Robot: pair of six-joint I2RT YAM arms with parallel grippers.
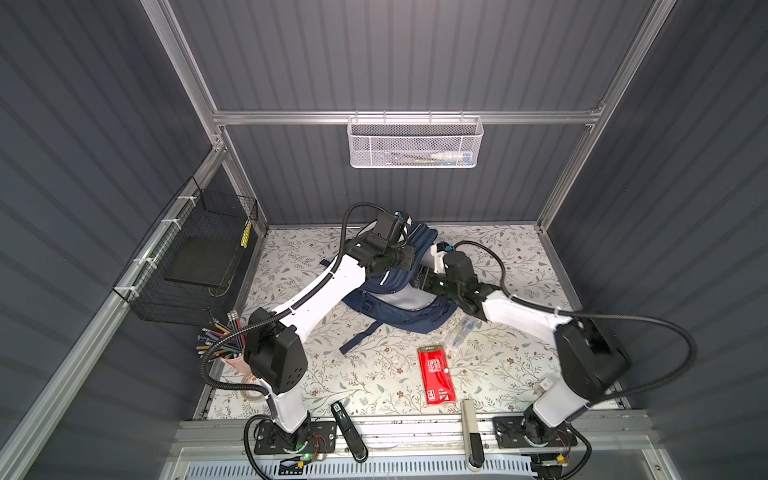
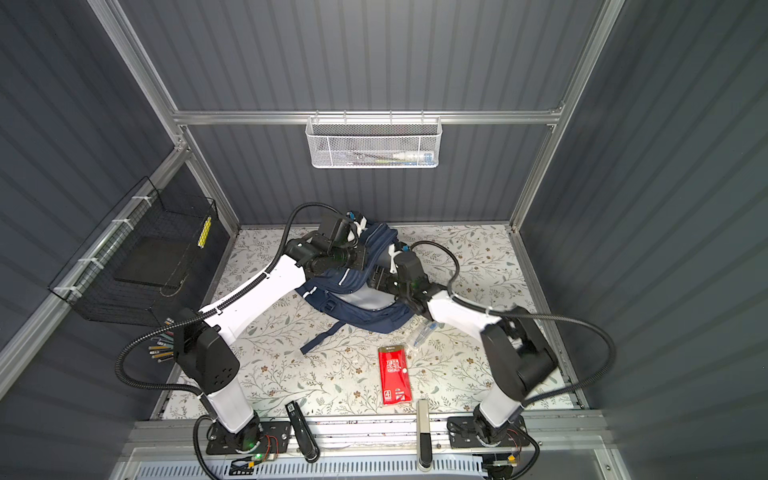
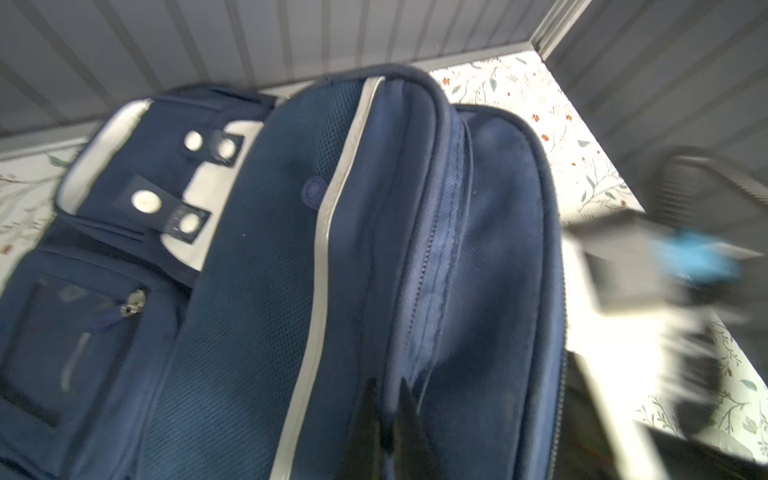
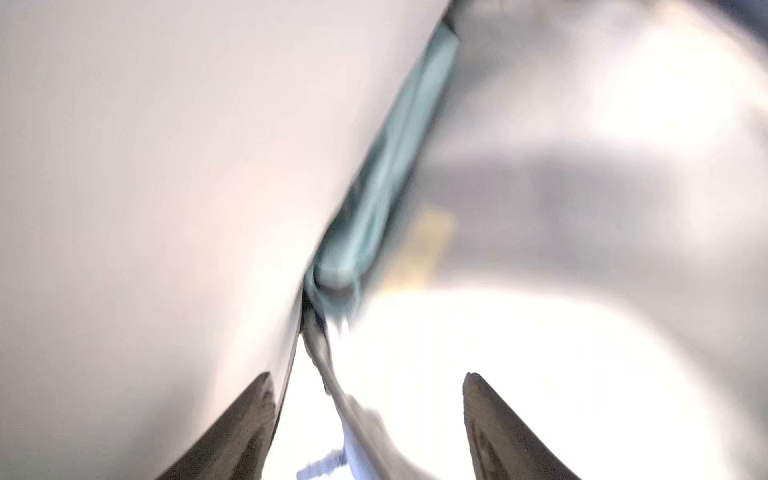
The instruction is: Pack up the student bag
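The student bag (image 1: 399, 322) (image 2: 357, 318) is a navy backpack lying near the back of the floral table, its mouth open onto pale grey lining (image 1: 397, 297). In the left wrist view the student bag (image 3: 249, 291) shows a white stripe and zip pockets. My left gripper (image 3: 388, 386) is shut on a fold of its navy fabric beside the zip. My right gripper (image 1: 419, 282) reaches into the mouth from the right. In the blurred right wrist view it (image 4: 365, 378) stands open inside the lining (image 4: 145, 166), gripping nothing. A pale teal thing (image 4: 386, 178) sits wedged in a fold ahead.
A red packet (image 1: 435, 374) and a clear packet of pens (image 1: 461, 332) lie in front of the bag. A cup of pencils (image 1: 224, 336) stands at the left. A black wire basket (image 1: 195, 266) hangs on the left wall, a white mesh basket (image 1: 415, 143) on the back wall.
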